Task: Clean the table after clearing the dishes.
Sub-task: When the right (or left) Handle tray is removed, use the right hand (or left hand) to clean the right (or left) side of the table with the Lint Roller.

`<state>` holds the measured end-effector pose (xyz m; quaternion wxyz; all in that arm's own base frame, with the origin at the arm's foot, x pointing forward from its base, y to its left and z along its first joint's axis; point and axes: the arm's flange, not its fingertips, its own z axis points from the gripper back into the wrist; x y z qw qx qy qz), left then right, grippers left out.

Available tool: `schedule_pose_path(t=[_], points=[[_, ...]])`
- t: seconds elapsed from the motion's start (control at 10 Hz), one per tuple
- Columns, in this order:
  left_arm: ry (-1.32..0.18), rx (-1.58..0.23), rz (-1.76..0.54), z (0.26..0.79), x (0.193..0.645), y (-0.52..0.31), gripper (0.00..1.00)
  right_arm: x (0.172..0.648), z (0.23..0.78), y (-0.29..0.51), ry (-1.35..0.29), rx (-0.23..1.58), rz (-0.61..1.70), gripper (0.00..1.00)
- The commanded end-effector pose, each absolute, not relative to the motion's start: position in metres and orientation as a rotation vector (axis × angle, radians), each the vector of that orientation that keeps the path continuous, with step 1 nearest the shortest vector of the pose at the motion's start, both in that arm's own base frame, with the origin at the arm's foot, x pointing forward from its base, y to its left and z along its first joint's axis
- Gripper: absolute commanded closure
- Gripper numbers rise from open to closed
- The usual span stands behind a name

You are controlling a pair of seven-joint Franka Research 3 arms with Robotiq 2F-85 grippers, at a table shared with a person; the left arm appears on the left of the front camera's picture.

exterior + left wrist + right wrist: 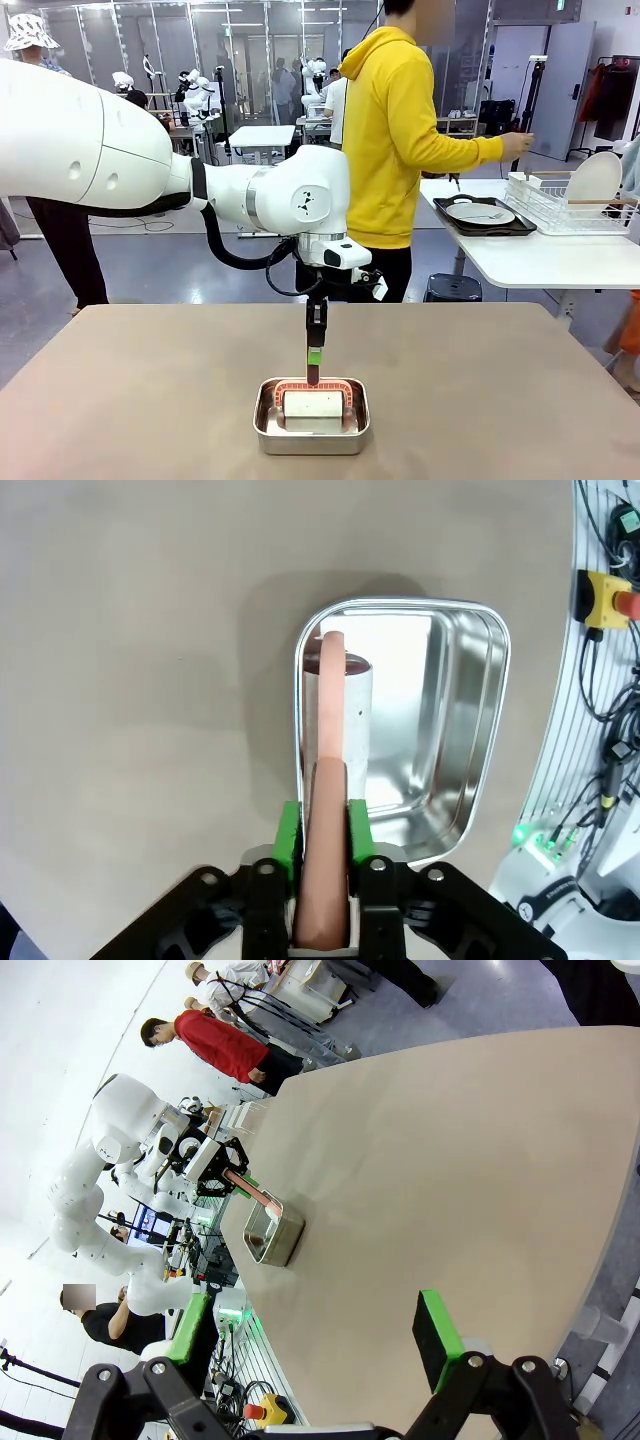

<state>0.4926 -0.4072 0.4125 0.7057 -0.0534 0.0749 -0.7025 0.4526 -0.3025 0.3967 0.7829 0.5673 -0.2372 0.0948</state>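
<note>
You're working in a robotics lab: a big hall with a grey floor [150, 265] and glass partitions [250, 55], a yellow emergency-stop box [598, 592] and loose cables [608, 770] beside your table [140, 400], and 1 white robot arm [100, 150] reaching over it.

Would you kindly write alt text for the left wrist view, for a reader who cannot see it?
The left pincer is shut on the pinkish handle of a white lint roller lying in a steel pan, which sits on the brown table.
</note>
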Motion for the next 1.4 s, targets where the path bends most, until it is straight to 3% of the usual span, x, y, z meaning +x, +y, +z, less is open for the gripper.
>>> schedule_pose_path(t=[0.0,0.1,0.4,0.7,1.0,1.3], points=[[0.146,-0.135,-1.525,0.412,0.482,-0.398,0.88,0.448,0.399,-0.298,-0.524,1.230,0.205,0.00],[0.158,-0.148,-1.520,0.413,0.481,-0.398,1.00,0.448,0.399,-0.298,-0.524,1.230,0.205,0.00],[0.169,-0.138,-1.465,0.435,0.474,-0.395,0.99,0.448,0.399,-0.298,-0.524,1.230,0.205,0.00],[0.132,-0.171,-1.326,0.498,0.452,-0.388,1.00,0.448,0.399,-0.298,-0.524,1.230,0.205,0.00],[0.034,-0.128,-1.002,0.554,0.435,-0.346,1.00,0.448,0.399,-0.298,-0.524,1.230,0.205,0.00],[-0.086,-0.265,-0.577,0.536,0.429,-0.264,1.00,0.448,0.399,-0.298,-0.524,1.230,0.205,0.00]])
